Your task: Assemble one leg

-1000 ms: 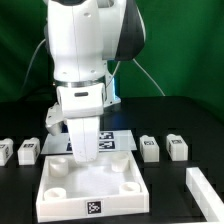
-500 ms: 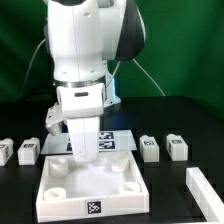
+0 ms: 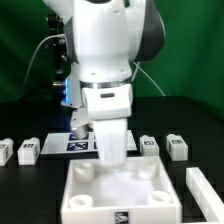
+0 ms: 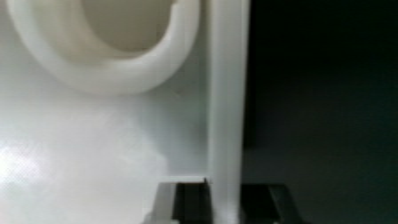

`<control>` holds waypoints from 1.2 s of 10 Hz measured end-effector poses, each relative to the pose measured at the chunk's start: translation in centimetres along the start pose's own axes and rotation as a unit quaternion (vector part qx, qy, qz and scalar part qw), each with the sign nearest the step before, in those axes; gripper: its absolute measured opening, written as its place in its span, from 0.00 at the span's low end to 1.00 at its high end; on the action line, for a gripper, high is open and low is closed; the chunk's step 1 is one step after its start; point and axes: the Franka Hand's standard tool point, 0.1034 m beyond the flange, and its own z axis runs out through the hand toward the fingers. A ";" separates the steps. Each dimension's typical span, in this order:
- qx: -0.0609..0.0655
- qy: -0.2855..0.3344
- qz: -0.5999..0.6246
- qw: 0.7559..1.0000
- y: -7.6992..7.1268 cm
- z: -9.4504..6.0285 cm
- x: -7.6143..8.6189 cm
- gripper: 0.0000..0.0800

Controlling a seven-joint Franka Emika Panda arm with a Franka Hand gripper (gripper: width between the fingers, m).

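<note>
Four small white legs with marker tags lie on the black table. Two are at the exterior view's left point(image 3: 5, 151) point(image 3: 30, 150) and two at its right point(image 3: 149, 146) point(image 3: 177, 147). My gripper point(image 3: 112, 160) touches none of them. It points straight down onto the far wall of the large white square tray point(image 3: 70, 205). In the wrist view my gripper point(image 4: 226, 200) has a dark finger on each side of the thin tray wall point(image 4: 226, 100), shut on it. A round corner socket point(image 4: 107, 50) lies beside the wall.
A long white bar point(image 3: 205, 188) lies at the exterior view's right, close to the tray's right side. The marker board point(image 3: 82, 144) lies behind the tray, partly hidden by the arm. Cables hang behind the arm.
The arm and the tray have both moved toward the exterior view's right, and the tray now lies closer to the long bar. The legs have not moved.
</note>
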 end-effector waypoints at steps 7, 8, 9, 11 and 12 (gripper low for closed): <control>0.004 0.009 -0.004 1.000 2.7 0.2 2.4 0.08; 0.004 0.009 -0.003 1.000 2.7 0.3 2.4 0.08; 0.004 0.009 -0.003 1.000 2.7 0.3 2.3 0.21; 0.004 0.009 -0.002 1.000 2.7 0.3 2.2 0.55; 0.004 0.009 -0.002 1.000 2.7 0.3 2.2 0.55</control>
